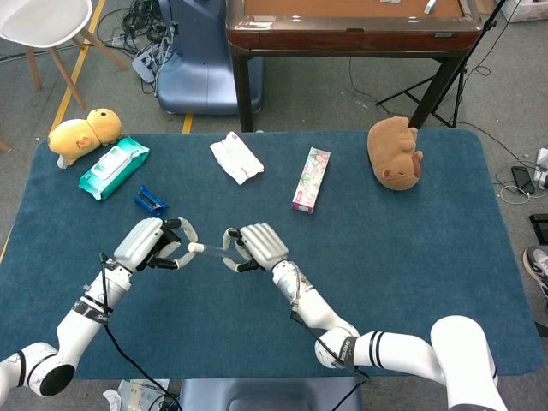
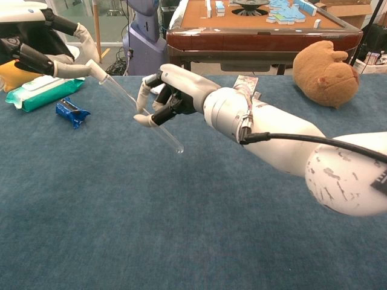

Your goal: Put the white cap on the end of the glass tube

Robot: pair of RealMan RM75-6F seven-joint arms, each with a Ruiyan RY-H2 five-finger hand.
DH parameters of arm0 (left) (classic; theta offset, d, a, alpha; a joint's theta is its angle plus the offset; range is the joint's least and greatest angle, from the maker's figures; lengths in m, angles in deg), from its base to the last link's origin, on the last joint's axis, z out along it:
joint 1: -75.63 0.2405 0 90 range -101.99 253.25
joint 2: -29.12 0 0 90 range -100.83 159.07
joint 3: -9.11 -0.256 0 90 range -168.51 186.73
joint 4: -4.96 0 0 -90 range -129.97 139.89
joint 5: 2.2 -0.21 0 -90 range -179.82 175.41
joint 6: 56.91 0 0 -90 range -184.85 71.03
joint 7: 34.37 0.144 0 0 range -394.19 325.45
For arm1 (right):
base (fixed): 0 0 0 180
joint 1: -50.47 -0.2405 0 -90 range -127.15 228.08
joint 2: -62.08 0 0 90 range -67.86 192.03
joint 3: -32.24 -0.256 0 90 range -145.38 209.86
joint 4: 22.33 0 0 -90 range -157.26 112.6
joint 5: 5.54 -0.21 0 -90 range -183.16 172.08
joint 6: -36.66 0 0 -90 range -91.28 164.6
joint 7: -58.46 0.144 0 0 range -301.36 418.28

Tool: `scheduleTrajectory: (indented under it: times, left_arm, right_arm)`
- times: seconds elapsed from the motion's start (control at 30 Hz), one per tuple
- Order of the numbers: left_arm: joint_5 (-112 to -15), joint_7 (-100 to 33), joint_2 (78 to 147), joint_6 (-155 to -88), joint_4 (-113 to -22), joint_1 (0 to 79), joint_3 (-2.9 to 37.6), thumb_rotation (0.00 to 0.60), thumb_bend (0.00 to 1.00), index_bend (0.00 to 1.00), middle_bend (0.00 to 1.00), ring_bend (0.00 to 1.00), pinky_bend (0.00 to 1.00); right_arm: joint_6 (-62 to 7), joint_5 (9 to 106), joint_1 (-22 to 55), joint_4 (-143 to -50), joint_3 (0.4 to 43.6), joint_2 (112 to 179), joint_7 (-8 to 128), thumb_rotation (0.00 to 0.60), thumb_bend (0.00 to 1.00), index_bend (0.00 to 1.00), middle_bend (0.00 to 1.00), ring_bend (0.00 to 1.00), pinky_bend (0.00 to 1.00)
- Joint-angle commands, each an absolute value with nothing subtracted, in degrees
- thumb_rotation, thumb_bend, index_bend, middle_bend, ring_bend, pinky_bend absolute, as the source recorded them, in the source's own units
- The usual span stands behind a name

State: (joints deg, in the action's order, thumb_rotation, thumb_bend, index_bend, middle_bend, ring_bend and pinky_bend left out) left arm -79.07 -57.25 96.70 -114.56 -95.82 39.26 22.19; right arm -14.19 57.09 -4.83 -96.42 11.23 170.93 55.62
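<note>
My right hand (image 1: 255,247) (image 2: 175,90) holds a clear glass tube (image 2: 139,113) (image 1: 214,249) above the blue table, the tube slanting up toward my left side. The left hand (image 1: 154,244) (image 2: 42,48) pinches a small white cap (image 1: 196,248) (image 2: 95,69) between thumb and a finger. The cap sits right at the tube's upper end, touching it or slipped onto it; I cannot tell which. The tube's lower end sticks out free below the right hand.
On the blue table (image 1: 411,257) lie a green wipes pack (image 1: 113,168), a small blue packet (image 1: 150,201), a white pouch (image 1: 236,157), a slim box (image 1: 311,178), a brown plush (image 1: 395,152) and a yellow plush (image 1: 84,130). A wooden table (image 1: 351,21) stands behind.
</note>
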Motion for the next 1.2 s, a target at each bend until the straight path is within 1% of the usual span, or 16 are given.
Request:
scheduleTrajectory:
  times: [0.03, 1.07, 1.13, 1.2]
  left_arm:
    - [-79.02, -57.26, 96.81, -114.44, -95.78, 39.14, 22.15, 0.600, 0.32, 0.54, 1.00, 1.00, 1.00]
    - [-79.65, -56.61, 99.04, -115.79, -94.22, 39.02, 21.46, 0.600, 0.32, 0.54, 1.00, 1.00, 1.00]
    - [-79.50, -56.28, 98.79, -115.49, -94.24, 39.00, 21.31, 0.600, 0.32, 0.50, 1.00, 1.00, 1.00]
    - [-79.39, -56.41, 98.12, -114.85, -94.61, 38.94, 21.14, 0.600, 0.32, 0.41, 1.00, 1.00, 1.00]
  right_arm:
    - [-14.40, 57.36, -4.80, -96.34, 11.22, 171.02, 55.87, 0.600, 0.57, 0.73, 0.89, 0.95, 1.00]
    - [-14.65, 56.34, -5.46, -96.24, 10.24, 172.31, 56.03, 0.600, 0.58, 0.74, 0.90, 0.95, 1.00]
    - [-14.42, 56.11, -5.43, -96.39, 10.41, 171.95, 55.52, 0.600, 0.58, 0.74, 0.90, 0.95, 1.00]
    - [-14.08, 55.69, -5.37, -96.65, 10.69, 171.28, 54.53, 0.600, 0.58, 0.74, 0.90, 0.95, 1.00]
